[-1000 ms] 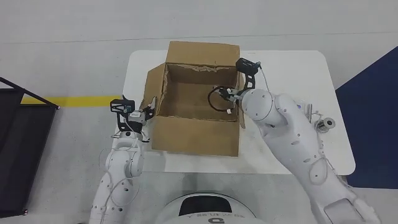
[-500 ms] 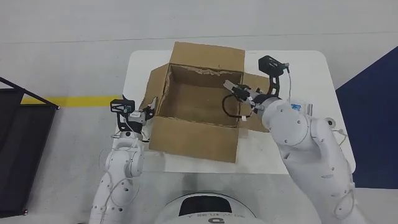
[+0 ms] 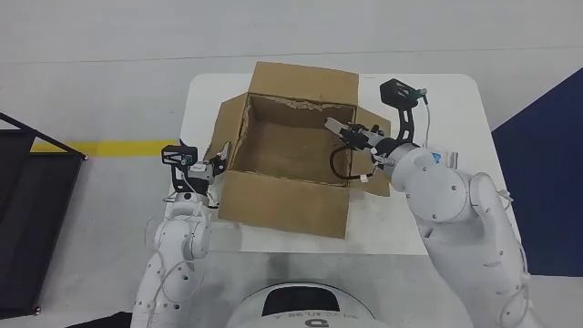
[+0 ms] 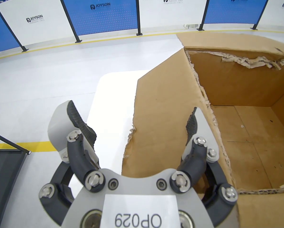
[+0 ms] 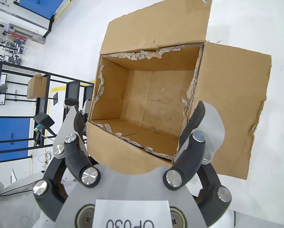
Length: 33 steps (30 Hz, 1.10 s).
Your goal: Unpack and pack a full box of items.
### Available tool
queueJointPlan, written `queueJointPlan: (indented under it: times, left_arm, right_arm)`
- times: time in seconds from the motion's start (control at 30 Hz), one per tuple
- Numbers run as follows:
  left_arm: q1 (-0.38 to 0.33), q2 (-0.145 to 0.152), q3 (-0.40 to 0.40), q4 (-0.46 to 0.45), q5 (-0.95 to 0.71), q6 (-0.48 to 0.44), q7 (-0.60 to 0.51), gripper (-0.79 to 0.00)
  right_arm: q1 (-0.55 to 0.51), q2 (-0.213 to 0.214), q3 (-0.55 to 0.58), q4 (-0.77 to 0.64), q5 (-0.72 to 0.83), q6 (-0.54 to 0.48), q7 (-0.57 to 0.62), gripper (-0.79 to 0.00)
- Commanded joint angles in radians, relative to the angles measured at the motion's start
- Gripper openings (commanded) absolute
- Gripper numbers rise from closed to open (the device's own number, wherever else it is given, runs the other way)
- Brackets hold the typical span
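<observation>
White table [image 3: 205,100] bears open box [image 3: 282,146]; left end effector [image 4: 132,109], right end effector [image 5: 137,109] agape, empty.

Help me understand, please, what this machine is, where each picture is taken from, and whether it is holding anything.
This is a two-armed robot working at a white table. One picture looks down from a camera above its arms. The other two come from cameras on each wrist, so each shows its own gripper up close. On the table stands an open cardboard box with its flaps folded outward. The right wrist view shows its bare floor, with no items inside. The left gripper is open beside the box's left flap, holding nothing. The right gripper is open too, poised above the box's right side, also with nothing in it.
</observation>
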Motion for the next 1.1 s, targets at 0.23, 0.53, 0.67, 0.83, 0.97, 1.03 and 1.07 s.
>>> queueJointPlan:
  times: [0.23,0.53,0.67,0.83,0.97,1.03,1.07]
  left_arm:
    - [0.000,0.000,0.000,0.000,0.000,0.000,0.000,0.000]
    - [0.000,0.000,0.000,0.000,0.000,0.000,0.000,0.000]
    - [0.000,0.000,0.000,0.000,0.000,0.000,0.000,0.000]
    - [0.000,0.000,0.000,0.000,0.000,0.000,0.000,0.000]
    - [0.000,0.000,0.000,0.000,0.000,0.000,0.000,0.000]
    - [0.000,0.000,0.000,0.000,0.000,0.000,0.000,0.000]
    - [0.000,0.000,0.000,0.000,0.000,0.000,0.000,0.000]
  right_arm:
    - [0.000,0.000,0.000,0.000,0.000,-0.002,0.000,0.000]
    - [0.000,0.000,0.000,0.000,0.000,-0.002,0.000,0.000]
    - [0.000,0.000,0.020,0.036,0.007,0.004,-0.011,0.000]
    - [-0.021,0.010,0.099,0.069,0.006,0.036,0.034,0.000]
    - [-0.126,0.017,0.229,0.080,0.070,0.029,0.022,0.000]
    - [-0.201,0.019,0.294,0.088,0.104,0.009,-0.015,0.000]
    - [-0.239,0.019,0.323,0.090,0.122,-0.010,-0.037,0.000]
